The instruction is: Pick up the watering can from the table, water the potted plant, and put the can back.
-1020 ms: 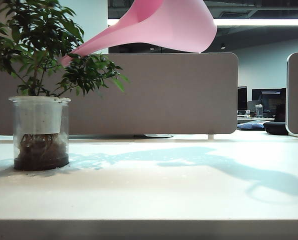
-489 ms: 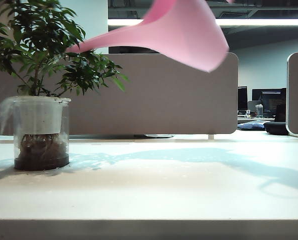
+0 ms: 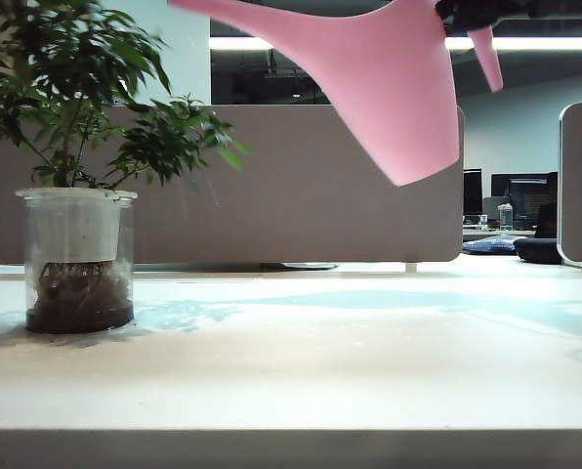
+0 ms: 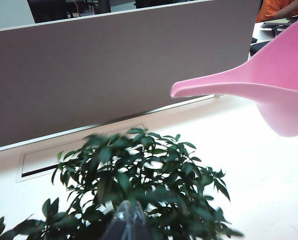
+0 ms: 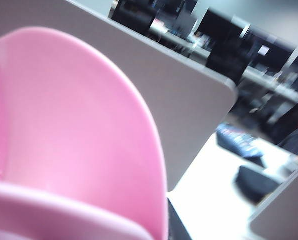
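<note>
A grey partition [image 3: 301, 186] backs the white table [image 3: 301, 371], above which the pink watering can [image 3: 389, 88] hangs in the air at about one o'clock, its spout tip and top cut off by the frame's upper edge. At nine o'clock stands the potted plant [image 3: 76, 195]. The right gripper [image 3: 477, 12] is only a dark sliver at the can's handle, so its fingers cannot be judged; the left gripper [image 4: 129, 225] is a blur above the leaves, its fingers unreadable.

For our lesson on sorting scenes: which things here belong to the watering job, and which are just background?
Job: can, held up in the air right of the plant; plant in its glass pot; table; right end effector, dark at the can's top.

Background: grey divider; monitors.
</note>
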Controlling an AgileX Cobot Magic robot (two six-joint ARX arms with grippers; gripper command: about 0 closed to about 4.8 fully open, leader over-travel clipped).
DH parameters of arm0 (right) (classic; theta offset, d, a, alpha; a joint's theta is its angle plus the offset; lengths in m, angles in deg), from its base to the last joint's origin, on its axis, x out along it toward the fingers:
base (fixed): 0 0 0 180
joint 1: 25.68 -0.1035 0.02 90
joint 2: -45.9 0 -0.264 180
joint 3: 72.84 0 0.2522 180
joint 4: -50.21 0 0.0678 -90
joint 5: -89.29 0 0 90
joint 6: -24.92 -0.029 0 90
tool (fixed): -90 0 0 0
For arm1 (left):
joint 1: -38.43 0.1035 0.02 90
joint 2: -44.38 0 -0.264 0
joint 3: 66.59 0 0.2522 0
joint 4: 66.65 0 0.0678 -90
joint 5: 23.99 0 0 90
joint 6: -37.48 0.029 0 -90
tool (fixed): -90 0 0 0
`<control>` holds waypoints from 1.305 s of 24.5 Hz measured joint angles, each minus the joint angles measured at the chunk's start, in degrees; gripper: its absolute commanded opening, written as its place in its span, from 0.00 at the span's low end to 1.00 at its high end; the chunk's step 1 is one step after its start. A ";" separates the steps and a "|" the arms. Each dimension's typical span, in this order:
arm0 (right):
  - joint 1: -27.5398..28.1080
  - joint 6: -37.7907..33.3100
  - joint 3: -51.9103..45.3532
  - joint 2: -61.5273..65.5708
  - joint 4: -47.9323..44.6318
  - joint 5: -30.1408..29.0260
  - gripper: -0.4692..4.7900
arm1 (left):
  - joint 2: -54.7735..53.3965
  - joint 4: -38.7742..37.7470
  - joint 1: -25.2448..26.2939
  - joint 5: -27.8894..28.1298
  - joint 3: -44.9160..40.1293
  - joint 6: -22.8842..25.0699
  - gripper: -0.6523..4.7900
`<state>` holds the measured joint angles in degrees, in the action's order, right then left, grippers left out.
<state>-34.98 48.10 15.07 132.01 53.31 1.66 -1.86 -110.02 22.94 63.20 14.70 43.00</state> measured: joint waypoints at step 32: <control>0.59 -25.88 -25.83 10.29 -25.77 0.39 0.46 | 0.00 -2.84 -0.04 0.02 0.00 0.02 0.11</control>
<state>-34.39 22.22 -10.77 142.30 27.54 2.05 -1.86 -112.86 22.90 63.22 14.70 43.02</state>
